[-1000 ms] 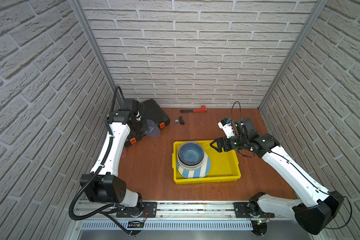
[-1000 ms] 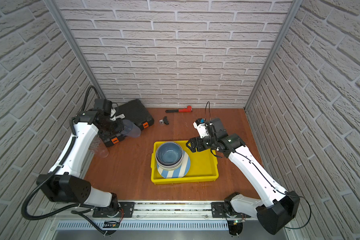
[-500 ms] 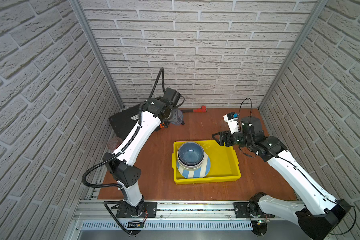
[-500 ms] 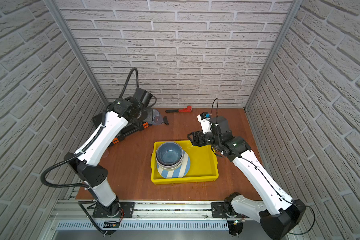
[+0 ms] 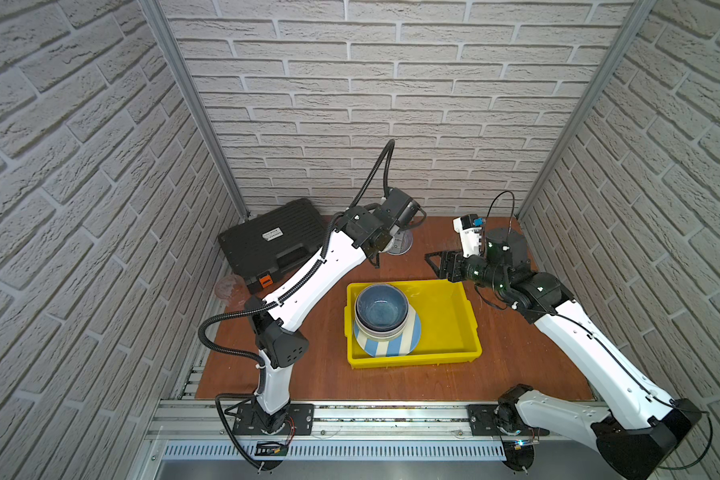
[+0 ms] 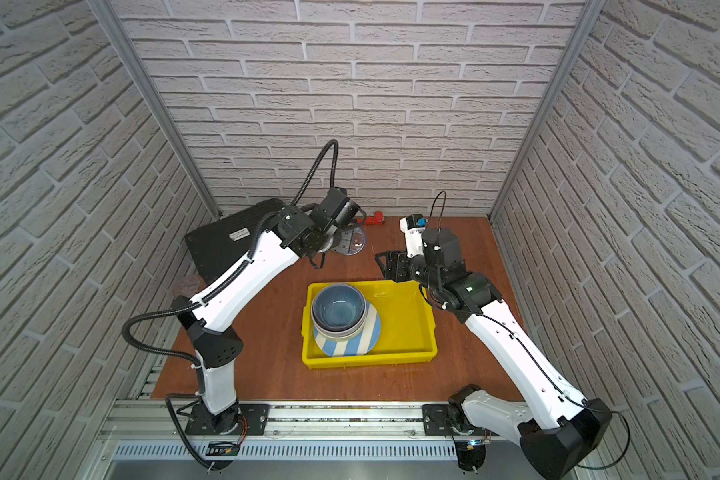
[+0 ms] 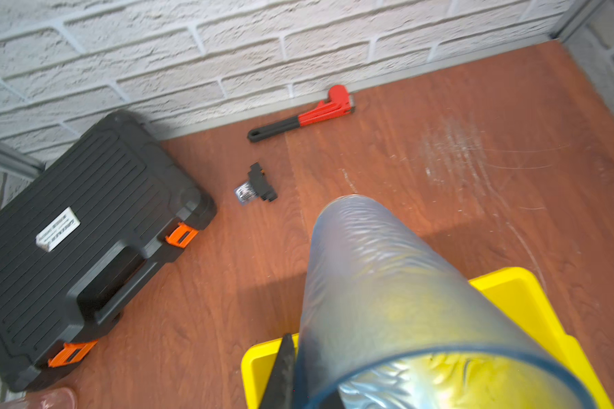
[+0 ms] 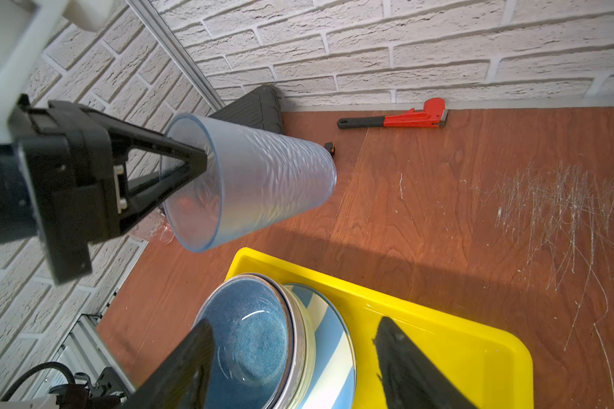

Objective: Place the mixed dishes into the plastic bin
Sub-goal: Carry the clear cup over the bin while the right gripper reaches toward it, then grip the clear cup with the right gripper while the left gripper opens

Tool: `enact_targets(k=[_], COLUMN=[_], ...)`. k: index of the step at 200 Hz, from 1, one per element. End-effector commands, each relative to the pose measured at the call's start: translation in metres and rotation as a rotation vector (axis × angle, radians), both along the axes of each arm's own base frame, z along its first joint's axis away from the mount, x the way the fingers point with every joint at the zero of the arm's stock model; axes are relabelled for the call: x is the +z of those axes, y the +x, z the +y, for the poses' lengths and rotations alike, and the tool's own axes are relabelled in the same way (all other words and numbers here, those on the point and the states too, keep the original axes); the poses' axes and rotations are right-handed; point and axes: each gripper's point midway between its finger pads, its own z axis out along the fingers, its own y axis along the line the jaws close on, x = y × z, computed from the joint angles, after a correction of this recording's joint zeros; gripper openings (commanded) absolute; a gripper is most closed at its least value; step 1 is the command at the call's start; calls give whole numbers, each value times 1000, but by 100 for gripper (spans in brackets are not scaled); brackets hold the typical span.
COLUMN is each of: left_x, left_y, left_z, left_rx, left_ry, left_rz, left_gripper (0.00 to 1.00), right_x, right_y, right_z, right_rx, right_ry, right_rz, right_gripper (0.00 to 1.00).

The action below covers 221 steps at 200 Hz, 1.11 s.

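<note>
My left gripper [image 8: 192, 166] is shut on the rim of a translucent blue tumbler [image 8: 263, 177], one finger inside and one outside. The tumbler [image 5: 400, 243] hangs tilted above the table behind the yellow plastic bin [image 5: 454, 303]. In the left wrist view the tumbler [image 7: 387, 283] fills the front, over the bin's corner [image 7: 256, 361]. A blue bowl [image 5: 381, 307] rests on other bowls and a blue-white striped plate [image 5: 391, 343] in the bin's left half. My right gripper [image 8: 291, 325] is open and empty above the bin's far edge. A pinkish tumbler [image 5: 227, 286] lies at the far left.
A black ribbed tool case [image 5: 275, 241] with orange latches sits at the back left. A red pipe wrench [image 7: 319, 113] lies along the back wall, with a small black part [image 7: 257, 184] in front of it. The bin's right half [image 6: 404, 316] holds nothing.
My left arm has swung from beside the tool case to the back centre, carrying the blue tumbler. My right gripper has drawn back from over the bin and its jaws have narrowed a little.
</note>
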Motion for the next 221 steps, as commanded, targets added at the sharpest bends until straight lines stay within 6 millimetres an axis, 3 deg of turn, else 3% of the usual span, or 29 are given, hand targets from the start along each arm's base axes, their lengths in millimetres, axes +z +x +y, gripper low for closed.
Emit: enact_targets(k=[1,65,221], left_x=[16,14,15], left_y=[7,1,-12], left_z=[-12,-39,-57], left_rx=[24,-23,-103], left_ry=[-38,-34,43], left_rz=[-83,-100,-148], left_gripper=[0,0,0], right_x=[25,28,-16], right_y=[8,20,48], right_z=[0,6,19], right_rx=[-33,-54,-138], right_ry=[63,99,27], right_rz=[-85,-89,31], right_gripper=[71,63,46])
